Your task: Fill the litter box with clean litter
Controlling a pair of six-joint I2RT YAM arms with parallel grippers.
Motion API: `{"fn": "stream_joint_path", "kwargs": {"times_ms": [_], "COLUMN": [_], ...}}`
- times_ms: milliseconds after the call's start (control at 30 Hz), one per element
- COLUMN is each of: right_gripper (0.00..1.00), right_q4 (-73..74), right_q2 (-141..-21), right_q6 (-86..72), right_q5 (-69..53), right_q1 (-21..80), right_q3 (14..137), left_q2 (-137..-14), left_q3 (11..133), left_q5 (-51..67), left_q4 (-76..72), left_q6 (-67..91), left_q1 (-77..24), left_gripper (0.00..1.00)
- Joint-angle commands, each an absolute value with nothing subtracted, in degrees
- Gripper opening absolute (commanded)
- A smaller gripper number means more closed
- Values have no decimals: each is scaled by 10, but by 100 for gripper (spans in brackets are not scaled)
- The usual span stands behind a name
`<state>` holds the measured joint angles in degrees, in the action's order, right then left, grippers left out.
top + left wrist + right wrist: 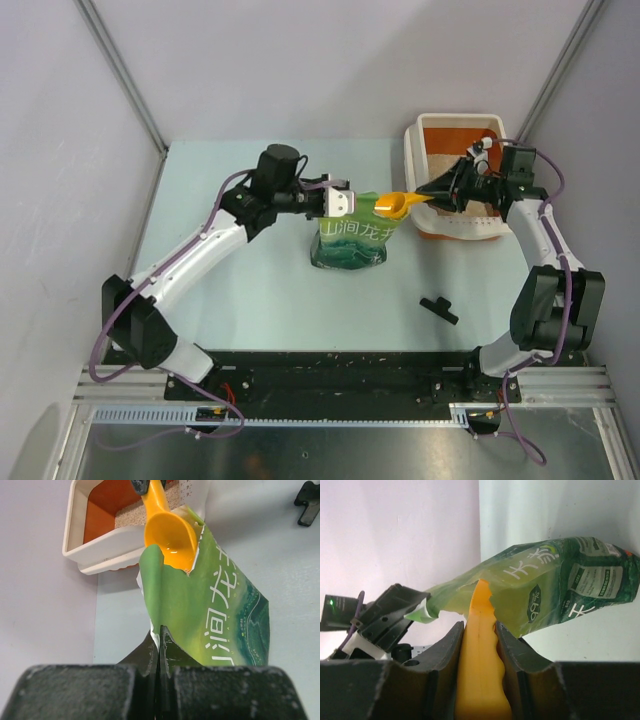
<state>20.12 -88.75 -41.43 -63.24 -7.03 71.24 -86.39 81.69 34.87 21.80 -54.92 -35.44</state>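
Litter box (412, 150) – a rectangular orange tray with a wide white rim – sits at the far right corner of the table (230, 300), close to the right wall. Reading from the left: the left arm (200, 250) rises from the near left edge of the table and reaches toward the middle. Its left gripper (345, 205) is clenched tight, with its jaws pressed together on the torn upper edge of a green printed bag (350, 245). The left wrist view shows that thin edge pinched flat between the dark fingers (150, 655). The bag stands upright near the middle of the table, its torn mouth open at the top. Just right of the pinched edge, the bowl of a yellow-orange scoop (395, 205) rests at the mouth of the bag, its lip tucked between the torn edges. The scoop's handle runs right to the right gripper (440, 190), whose two fingers are closed on either side of the handle and grasp it – the right wrist view shows the handle filling the gap between them. That gripper hangs over the litter box's near left part. Inside the tray, clean litter (132, 514) – pale, sandy granules – covers part of the floor, and the rest shows bare orange. A small black part (440, 310) lies alone on the table nearer the front edge, between the bag and the right arm (540, 240).
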Motion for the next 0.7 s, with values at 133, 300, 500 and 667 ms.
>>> {"fn": "stream_joint_path", "kwargs": {"times_ms": [133, 300, 500, 667], "right_gripper": [0, 0, 0, 0], "right_q4": [206, 200, 236, 200], "right_q2": [-838, -843, -853, -853], "right_q6": [-434, -373, -332, -386], "right_q5": [-592, -627, -672, -679], "right_q1": [-62, -82, -112, -128], "right_q3": [716, 716, 714, 714], "left_q2": [-805, -808, -807, -809], "left_q3": [810, 813, 813, 812], "left_q5": [342, 326, 315, 312], "left_q4": [142, 144, 143, 144], "left_q6": [-523, -523, -527, -530], "left_q1": [-383, -385, -385, -386], "left_gripper": [0, 0, 0, 0]}}
